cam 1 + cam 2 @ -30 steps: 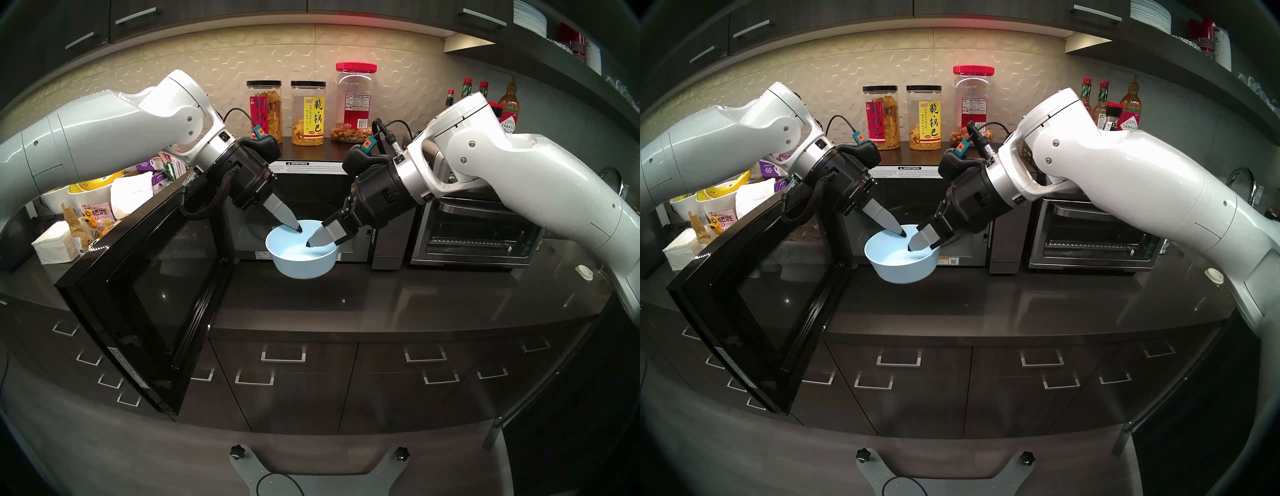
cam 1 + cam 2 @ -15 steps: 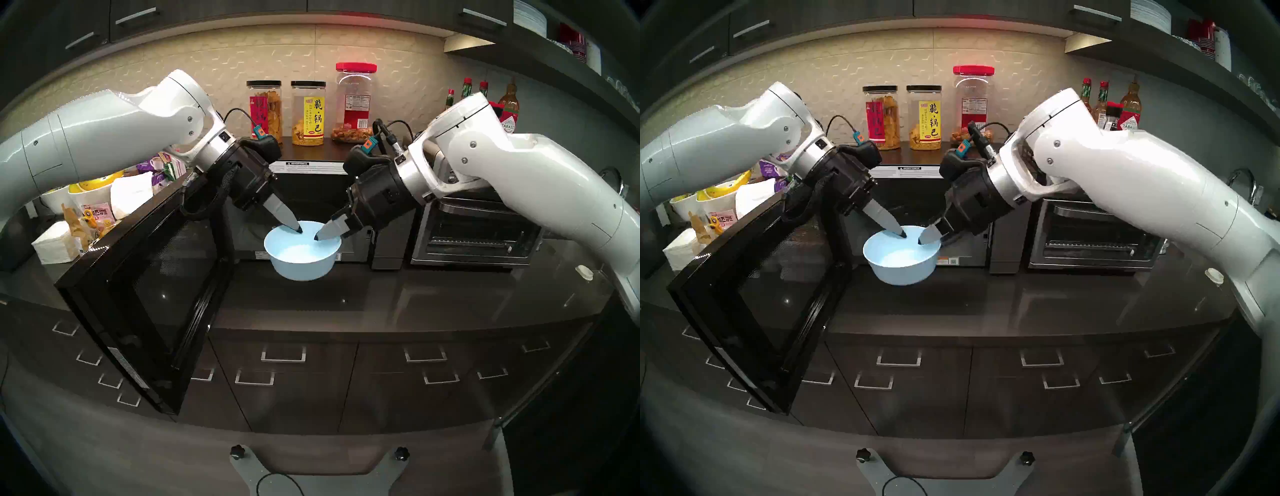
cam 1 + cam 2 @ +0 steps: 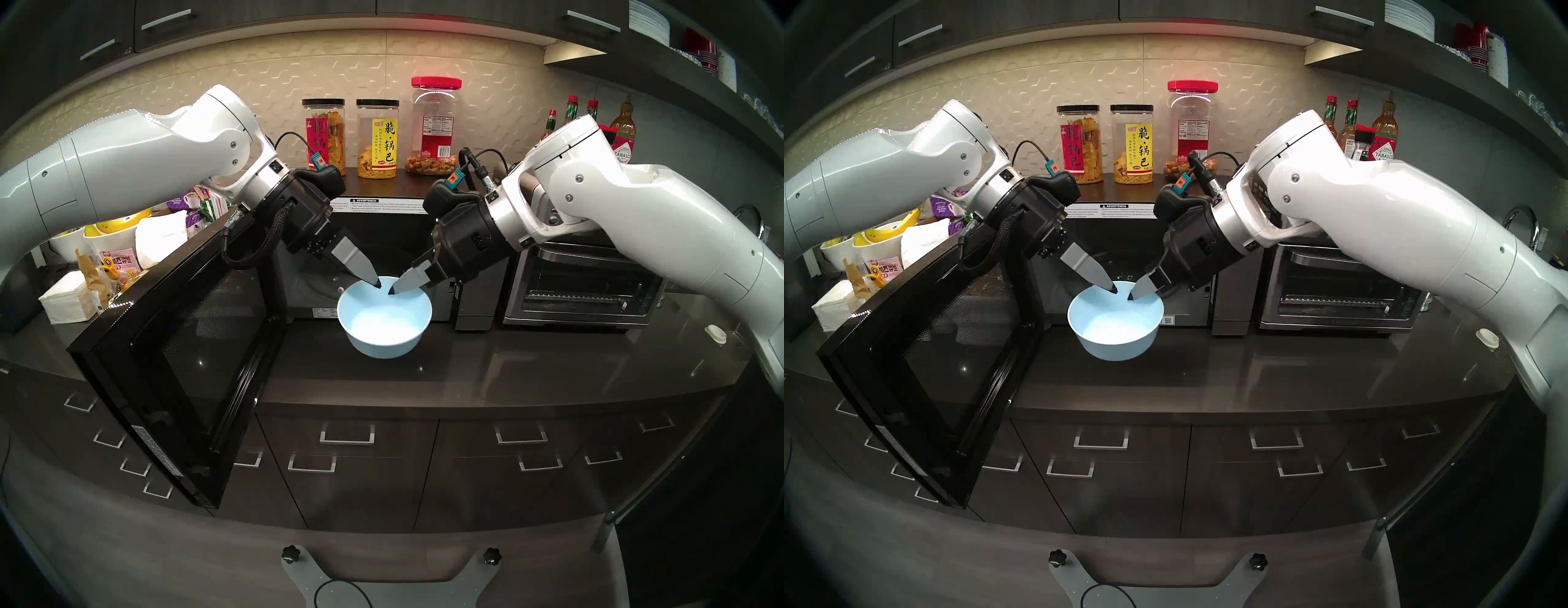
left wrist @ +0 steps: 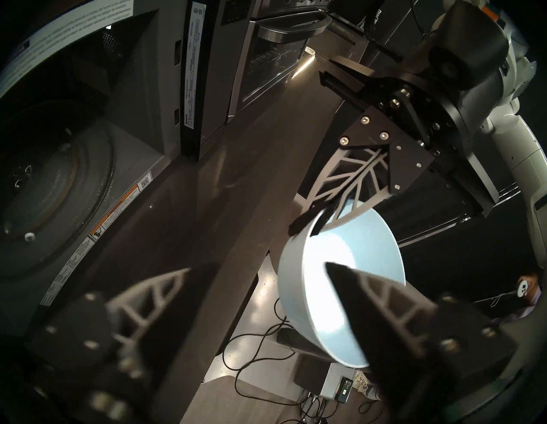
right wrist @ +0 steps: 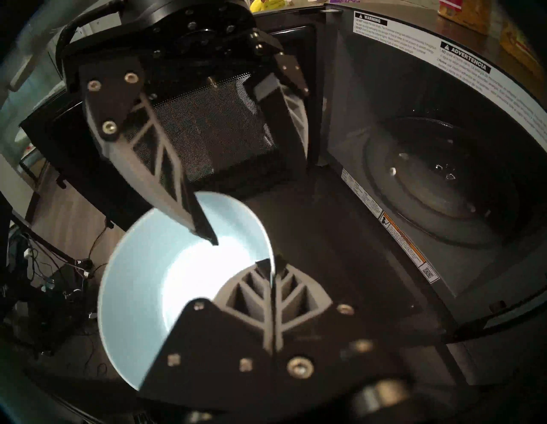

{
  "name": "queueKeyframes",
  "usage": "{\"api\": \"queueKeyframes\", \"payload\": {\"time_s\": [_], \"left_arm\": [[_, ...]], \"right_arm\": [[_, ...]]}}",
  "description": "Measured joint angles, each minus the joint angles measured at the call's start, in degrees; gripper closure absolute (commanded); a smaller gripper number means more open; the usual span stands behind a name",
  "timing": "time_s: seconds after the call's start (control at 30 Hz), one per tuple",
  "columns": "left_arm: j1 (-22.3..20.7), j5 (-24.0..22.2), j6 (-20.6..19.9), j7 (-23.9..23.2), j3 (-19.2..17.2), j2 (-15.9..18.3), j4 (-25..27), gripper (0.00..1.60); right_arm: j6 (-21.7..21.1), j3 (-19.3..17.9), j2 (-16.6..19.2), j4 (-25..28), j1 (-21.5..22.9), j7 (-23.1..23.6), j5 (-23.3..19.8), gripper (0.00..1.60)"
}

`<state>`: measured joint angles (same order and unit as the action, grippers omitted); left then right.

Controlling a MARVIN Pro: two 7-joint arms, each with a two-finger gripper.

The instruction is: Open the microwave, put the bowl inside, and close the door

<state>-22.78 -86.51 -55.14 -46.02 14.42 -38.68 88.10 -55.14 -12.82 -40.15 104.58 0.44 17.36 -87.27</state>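
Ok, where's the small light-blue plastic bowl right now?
In the head view, the light-blue plastic bowl hangs mid-frame before the open black microwave, above the dark countertop, its rim pinched by the right gripper.

Three tall jars stand in a row at the back. One has a pink label (image 3: 323, 135), one has a yellow label (image 3: 377, 138), and the biggest has a red lid (image 3: 435, 125). A shiny silver toaster oven (image 3: 581, 288) sits on the dark counter (image 3: 509, 365). Behind it are hot sauce bottles (image 3: 623, 131) with red and green tops. On the far side lie a stack of white napkins (image 3: 70, 299), a white bowl of yellow bananas (image 3: 109, 235) and some snack packets (image 3: 119, 265). Below the counter are dark drawers with silver handles (image 3: 347, 434). A small white cap (image 3: 716, 332) lies near the counter's edge.
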Motion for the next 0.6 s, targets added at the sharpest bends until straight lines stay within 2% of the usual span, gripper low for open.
{"api": "queueKeyframes", "payload": {"time_s": [0.6], "left_arm": [[-0.6,-1.0,0.0,0.4,-0.2,1.1,1.3,0.00]], "right_arm": [[0.0,0.5,0.2,-0.3,-0.1,0.4,1.7,1.60]]}}
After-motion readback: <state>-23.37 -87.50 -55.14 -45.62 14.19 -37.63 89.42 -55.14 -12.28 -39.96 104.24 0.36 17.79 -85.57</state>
